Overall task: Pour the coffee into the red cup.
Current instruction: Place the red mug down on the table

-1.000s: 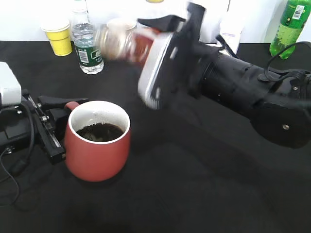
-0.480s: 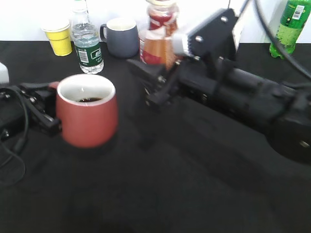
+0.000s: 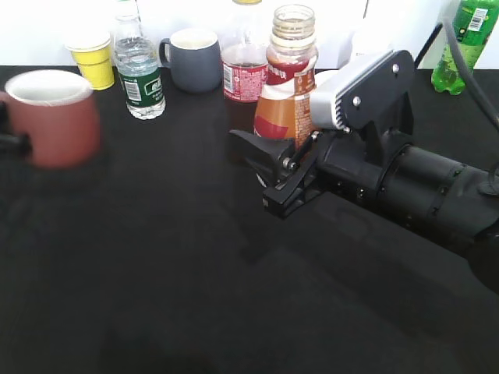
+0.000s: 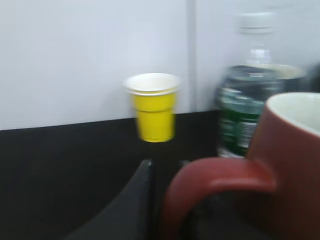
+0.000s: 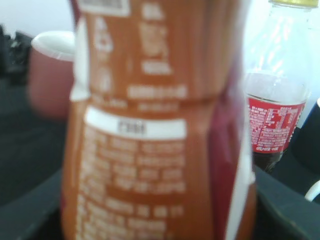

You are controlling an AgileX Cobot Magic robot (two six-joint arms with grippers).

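Since a second ago the coffee (image 3: pixel 287 78) has swung upright, gripped by the right gripper (image 3: pixel 290 160), while the left gripper (image 4: pixel 165 200), jaws around its handle, carries the red cup (image 3: pixel 51 117) far left of it, pouring apparently done.

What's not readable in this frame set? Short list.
- Red cup contents: exterior view is motion-blurred and side-on; left wrist view cuts off the rim.
- Left gripper jaw state: only blurred dark parts beside the cup handle.
- Coffee bottle label text: blurred in the right wrist view.
- Right gripper contact with the bottle: bottle hides the far finger.
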